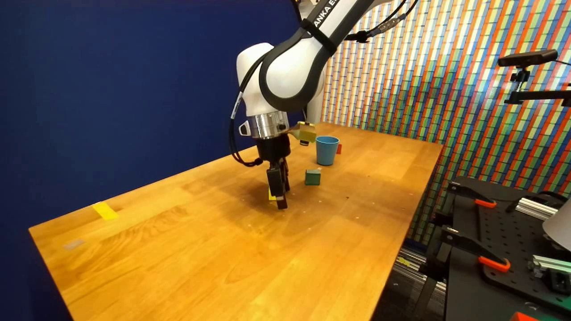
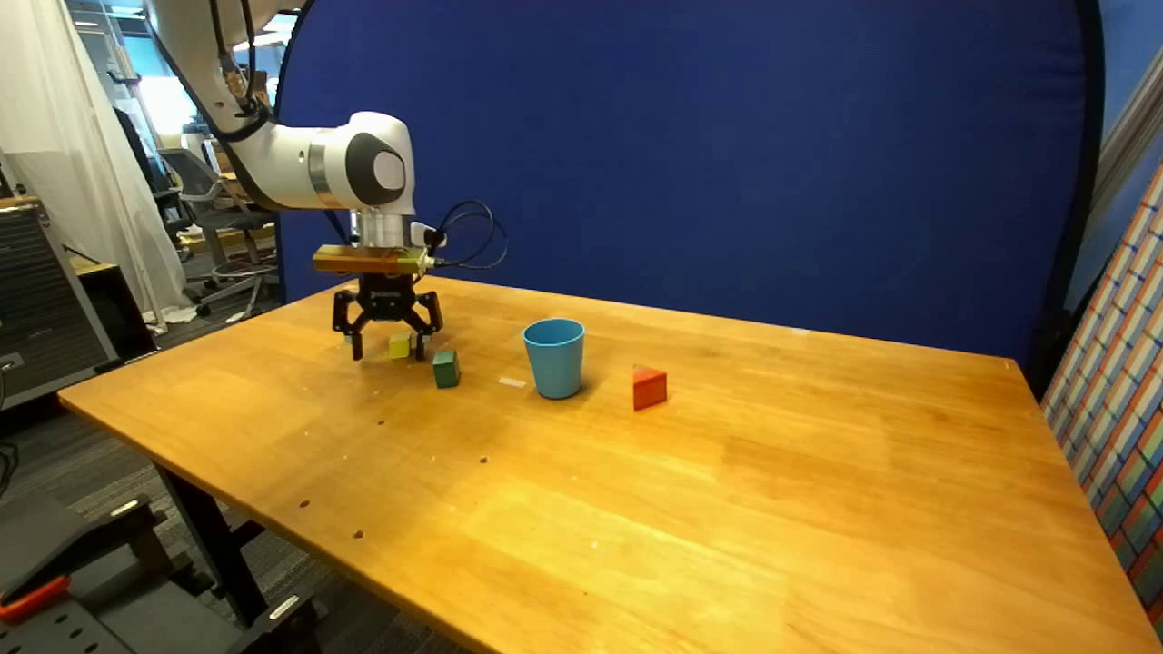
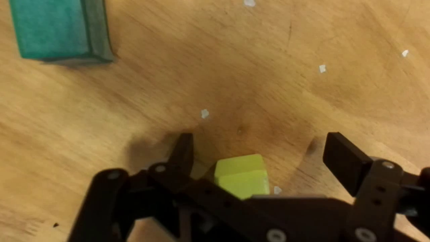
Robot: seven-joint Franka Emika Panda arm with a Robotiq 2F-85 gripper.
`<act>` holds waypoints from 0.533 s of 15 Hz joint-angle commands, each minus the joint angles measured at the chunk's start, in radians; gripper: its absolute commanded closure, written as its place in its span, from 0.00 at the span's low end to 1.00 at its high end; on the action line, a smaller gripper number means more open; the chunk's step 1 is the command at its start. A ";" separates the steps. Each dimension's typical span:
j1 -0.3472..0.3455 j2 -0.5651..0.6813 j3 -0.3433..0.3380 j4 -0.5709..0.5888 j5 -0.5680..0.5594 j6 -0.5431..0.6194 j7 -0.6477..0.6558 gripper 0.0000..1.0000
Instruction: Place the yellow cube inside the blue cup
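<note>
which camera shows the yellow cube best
The wrist view: the yellow cube looks largest there, though the gripper covers part of it. Both exterior views show it smaller, and in an exterior view the gripper mostly hides it.

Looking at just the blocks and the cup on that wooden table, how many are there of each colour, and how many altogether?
Yellow cube: 1
Green block: 1
Red block: 1
Blue cup: 1
Total: 4

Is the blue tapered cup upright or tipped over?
Upright: in both exterior views the blue tapered cup stands open rim up, base on the wooden table.
</note>
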 commanded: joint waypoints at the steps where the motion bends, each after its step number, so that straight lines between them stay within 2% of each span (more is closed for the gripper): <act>1: 0.024 0.051 0.001 0.075 0.004 0.002 -0.029 0.25; 2: 0.026 0.053 0.003 0.081 0.006 0.001 -0.032 0.26; 8: 0.031 0.008 -0.014 0.050 0.005 -0.006 -0.006 0.72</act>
